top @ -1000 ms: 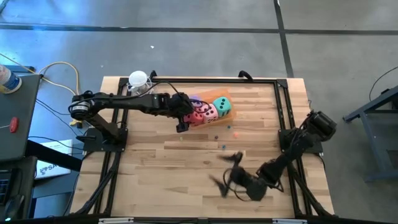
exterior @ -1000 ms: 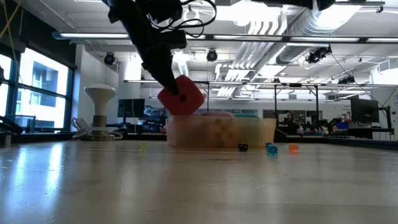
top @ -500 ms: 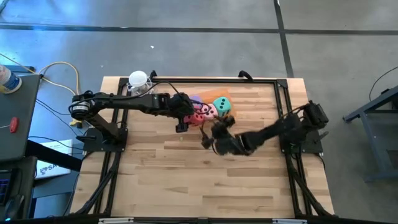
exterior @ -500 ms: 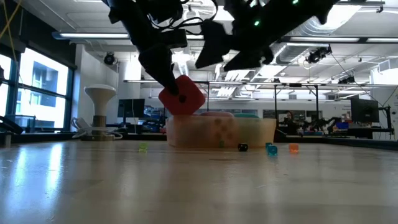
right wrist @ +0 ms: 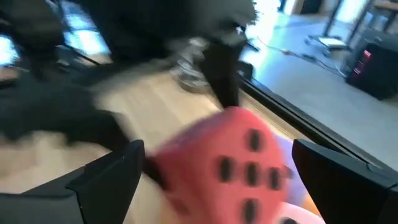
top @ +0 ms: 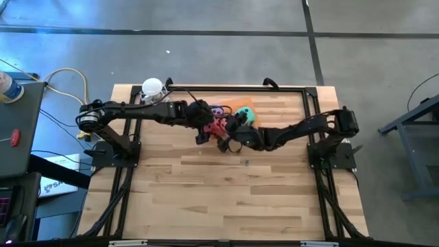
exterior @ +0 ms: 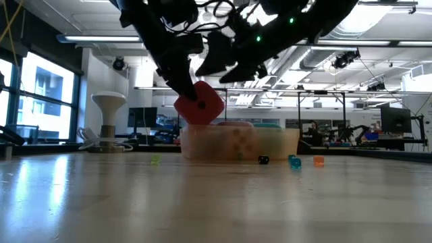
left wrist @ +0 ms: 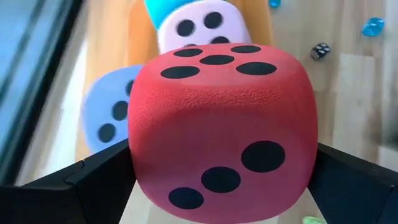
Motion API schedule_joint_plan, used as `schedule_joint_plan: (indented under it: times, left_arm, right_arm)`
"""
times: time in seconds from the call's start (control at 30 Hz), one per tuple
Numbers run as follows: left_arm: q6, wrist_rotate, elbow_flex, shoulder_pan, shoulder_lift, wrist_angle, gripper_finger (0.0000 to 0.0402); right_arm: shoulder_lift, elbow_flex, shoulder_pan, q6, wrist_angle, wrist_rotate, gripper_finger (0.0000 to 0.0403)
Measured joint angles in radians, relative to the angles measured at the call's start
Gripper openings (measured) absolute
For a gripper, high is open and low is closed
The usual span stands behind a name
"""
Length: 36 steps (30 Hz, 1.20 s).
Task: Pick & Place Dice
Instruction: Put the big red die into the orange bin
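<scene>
Table (top: 206, 199): pale wood with a black frame; both arms meet over its far middle, around twelve o'clock from centre.
Left arm: reaches across from nine o'clock; its left gripper (left wrist: 205, 186) has fingers (left wrist: 68, 186) spread wide and pressed on both sides of the red die (left wrist: 221, 127), which hangs in the air.
Right arm: stretches in from three o'clock; the right gripper (top: 230, 137) stands wide apart and empty, just beside the red die, which shows between its fingers (right wrist: 106, 180) in its own view, though smeared.
Container (exterior: 270, 145): translucent tub under the red die's far side; its contents are cloudy through the wall.
Other dice: purple die (left wrist: 106, 112), pink die (left wrist: 199, 28) and teal die (top: 245, 114) sit packed together, each partly hidden behind the red die or the arms.
Small dice (exterior: 295, 162): scattered on the table near the tub, the black one's pips visible.
</scene>
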Motion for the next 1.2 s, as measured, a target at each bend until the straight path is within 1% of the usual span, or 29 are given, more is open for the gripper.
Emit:
schedule_joint_plan:
  times: [0.07,0.13,0.23,0.37,0.47,0.57,0.63,0.73,0.83,0.97,1.1,1.2]
  left_arm:
    - [-0.002,0.036,0.0,0.0,0.0,-0.005,0.04]
    - [-0.002,0.045,0.0,-0.001,0.001,-0.008,0.04]
    - [-0.002,0.03,0.0,-0.007,0.001,-0.024,0.04]
    - [-0.002,0.026,0.0,-0.006,0.001,-0.033,0.04]
    - [-0.002,0.025,0.0,-0.006,0.001,-0.033,0.04]
    - [-0.001,0.027,0.0,-0.006,0.001,-0.029,0.04]
    - [0.016,0.028,0.0,-0.006,0.001,-0.028,0.04]
    - [0.044,0.029,0.0,-0.006,0.001,-0.025,0.04]
    - [0.049,0.032,0.002,-0.007,0.0,-0.01,0.04]
    - [0.051,0.033,0.004,-0.007,-0.003,0.014,0.04]
    - [0.054,0.032,0.004,-0.012,-0.003,0.023,0.04]
    - [0.098,0.031,0.003,-0.017,-0.01,0.021,0.04]
  right_arm:
    - [0.02,0.0,-0.024,0.022,-0.005,0.0,0.04]
    - [0.03,-0.001,-0.042,0.024,-0.011,-0.017,0.04]
    - [0.055,0.0,-0.059,0.037,0.002,-0.054,0.04]
    - [0.076,0.002,-0.065,0.05,0.001,-0.05,0.04]
    - [0.077,0.002,-0.061,0.05,-0.003,-0.026,0.04]
    - [0.078,0.002,-0.045,0.045,-0.009,0.035,0.04]
    - [0.078,0.002,-0.043,0.042,-0.018,0.042,0.04]
    - [0.078,0.002,-0.047,0.072,-0.068,0.037,0.04]
    - [0.077,0.003,-0.056,0.141,-0.15,0.035,0.04]
    - [0.078,0.0,-0.067,0.182,-0.226,0.046,0.04]
    - [0.08,-0.001,-0.068,0.204,-0.257,0.047,0.04]
    - [0.081,-0.002,-0.068,0.204,-0.258,0.041,0.04]
